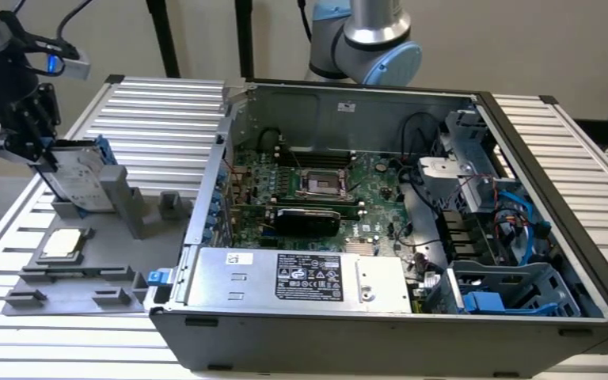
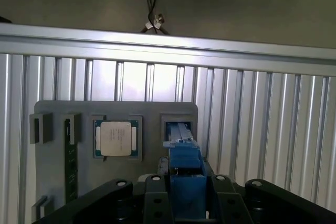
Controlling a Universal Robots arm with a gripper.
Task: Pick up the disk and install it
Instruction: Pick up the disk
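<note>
While the exterior view shows the computer (image 1: 389,336), the wrist view shows the gripper (image 2: 185,196) squeezing the blue disk (image 2: 182,156); labels unreadable.

The disk (image 1: 77,176), silver-grey in a blue carrier bracket, stands on edge, slightly tilted, in a slot of the grey holder (image 1: 72,286).

At the upper left of the frame the gripper (image 1: 38,152) clamps the top edge of the disk (image 1: 80,178), which stands upright in a grey holder (image 1: 127,207), beside the computer case (image 1: 315,342).
</note>
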